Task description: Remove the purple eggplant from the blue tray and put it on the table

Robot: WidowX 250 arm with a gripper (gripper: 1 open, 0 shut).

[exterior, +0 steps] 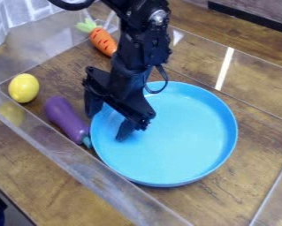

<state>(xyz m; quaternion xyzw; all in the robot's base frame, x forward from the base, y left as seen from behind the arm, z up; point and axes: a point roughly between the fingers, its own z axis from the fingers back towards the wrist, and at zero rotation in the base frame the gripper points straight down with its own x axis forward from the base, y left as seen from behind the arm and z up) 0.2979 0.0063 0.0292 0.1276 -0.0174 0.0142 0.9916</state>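
The eggplant [64, 117] lies on the tabletop [25, 154], beside the end effector [111, 122] and on the lemon's side of it, with its green stem end close against the plate's rim. Its body looks to be outside the plate [185, 146]; whether the stem touches the rim cannot be told. It seems to be a light, hollow plastic toy, stiff enough to take a firm squeeze, but glossy and rounded, so it could slip or roll if pinched off-centre. For a grip, the thick middle looks the best place, with the fingers across its width; the narrow stem end would let it swivel.

The end effector is open, its dark fingers spread above the near-left part of the plate, with nothing between them. Beyond the eggplant, farther from the end effector, sits the lemon [24, 87]; the carrot [102, 41] lies behind the end effector. The placing looks still to be done, and the eggplant needs to be gripped first.
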